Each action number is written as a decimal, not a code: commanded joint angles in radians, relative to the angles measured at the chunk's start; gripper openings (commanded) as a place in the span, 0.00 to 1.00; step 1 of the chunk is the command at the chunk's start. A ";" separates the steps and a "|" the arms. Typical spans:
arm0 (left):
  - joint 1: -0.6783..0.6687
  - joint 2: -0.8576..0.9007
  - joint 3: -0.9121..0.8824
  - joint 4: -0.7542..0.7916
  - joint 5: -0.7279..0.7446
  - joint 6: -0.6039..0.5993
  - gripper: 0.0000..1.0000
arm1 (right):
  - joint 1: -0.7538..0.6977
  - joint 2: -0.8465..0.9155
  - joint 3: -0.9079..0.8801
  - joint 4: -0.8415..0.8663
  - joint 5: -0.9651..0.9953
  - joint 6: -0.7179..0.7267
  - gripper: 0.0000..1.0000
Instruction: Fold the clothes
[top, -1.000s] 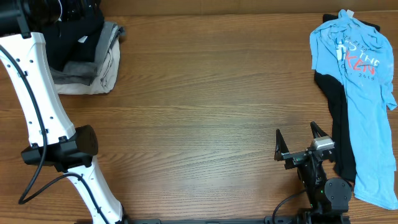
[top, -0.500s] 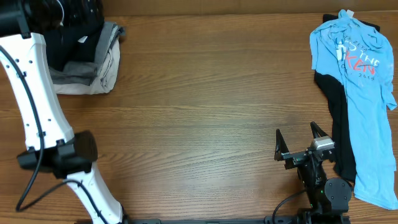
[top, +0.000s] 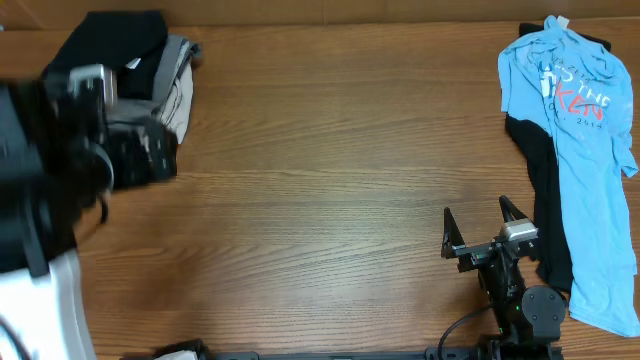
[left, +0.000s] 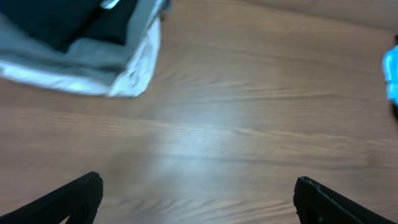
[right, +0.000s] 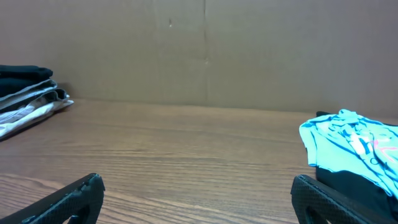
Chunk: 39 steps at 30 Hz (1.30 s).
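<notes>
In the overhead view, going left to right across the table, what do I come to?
folded stack → right gripper → blue shirt

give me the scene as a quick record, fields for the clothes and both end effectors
folded stack: far left corner; black on top, grey and white below
blue t-shirt: unfolded, rumpled, right side, lying over black garment
black garment: unfolded, partly under the blue t-shirt
left end effector: open, empty, beside the folded stack
right end effector: open, empty, just left of the black garment
</notes>
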 joint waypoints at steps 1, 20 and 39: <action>-0.006 -0.187 -0.220 0.140 -0.079 0.008 1.00 | 0.001 -0.009 -0.011 0.006 0.008 0.000 1.00; -0.015 -0.995 -1.330 1.079 0.010 -0.106 1.00 | 0.001 -0.009 -0.011 0.006 0.008 0.000 1.00; -0.099 -1.247 -1.735 1.346 -0.145 -0.201 1.00 | 0.001 -0.009 -0.011 0.006 0.008 0.000 1.00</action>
